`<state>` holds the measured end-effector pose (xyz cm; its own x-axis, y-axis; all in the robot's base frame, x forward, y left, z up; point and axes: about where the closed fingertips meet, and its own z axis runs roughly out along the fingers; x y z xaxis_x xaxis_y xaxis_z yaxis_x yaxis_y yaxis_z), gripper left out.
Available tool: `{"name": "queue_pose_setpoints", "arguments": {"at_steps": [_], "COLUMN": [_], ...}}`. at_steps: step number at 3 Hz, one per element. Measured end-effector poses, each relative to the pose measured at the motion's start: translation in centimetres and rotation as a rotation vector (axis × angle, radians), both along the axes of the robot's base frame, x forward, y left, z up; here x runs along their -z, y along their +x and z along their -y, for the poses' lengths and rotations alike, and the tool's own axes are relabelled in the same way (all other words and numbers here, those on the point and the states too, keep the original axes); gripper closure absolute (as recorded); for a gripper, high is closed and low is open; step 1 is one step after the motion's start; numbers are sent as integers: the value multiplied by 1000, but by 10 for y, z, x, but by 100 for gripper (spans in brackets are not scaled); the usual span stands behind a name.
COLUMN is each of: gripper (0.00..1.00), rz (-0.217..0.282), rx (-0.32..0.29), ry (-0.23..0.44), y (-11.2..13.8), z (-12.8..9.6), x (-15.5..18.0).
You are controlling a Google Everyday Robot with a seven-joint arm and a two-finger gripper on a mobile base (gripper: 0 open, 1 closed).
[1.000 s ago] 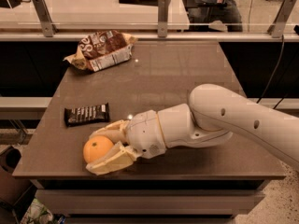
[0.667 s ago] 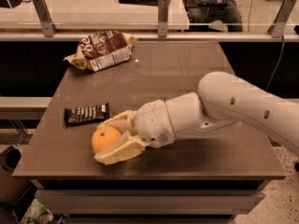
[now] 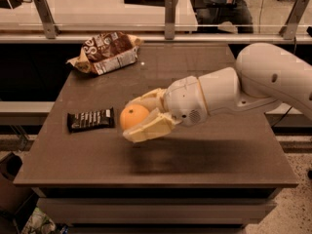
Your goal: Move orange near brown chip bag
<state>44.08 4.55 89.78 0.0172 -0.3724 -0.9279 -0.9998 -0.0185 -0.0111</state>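
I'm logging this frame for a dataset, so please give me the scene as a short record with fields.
gripper: over the middle of the table, shut on the orange
orange: held between the fingers, apparently raised off the table
brown chip bag: far left corner, apart from the orange
candy bar: lying flat, just left of the orange
task status: orange not yet near the bag

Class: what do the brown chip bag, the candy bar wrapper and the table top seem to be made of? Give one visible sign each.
The brown chip bag: probably foil or plastic film; crinkled, catching light. The candy bar wrapper: likely thin glossy film; flat, printed lettering. The table: smooth matt brown slab, perhaps laminate. The gripper holds the orange beside the wrapper.
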Motion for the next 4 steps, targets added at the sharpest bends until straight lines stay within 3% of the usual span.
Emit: {"name": "queue_pose_setpoints", "arguments": {"at_steps": [1,2,3,4], "gripper": [100,100,100,100], "rz": [55,157,221,236], "rx": [114,281,414,550], "ry": [34,129,166,138], "y": [21,67,113,161], "z": [21,44,67,91], "x": [-11,-22,-36,-59]}}
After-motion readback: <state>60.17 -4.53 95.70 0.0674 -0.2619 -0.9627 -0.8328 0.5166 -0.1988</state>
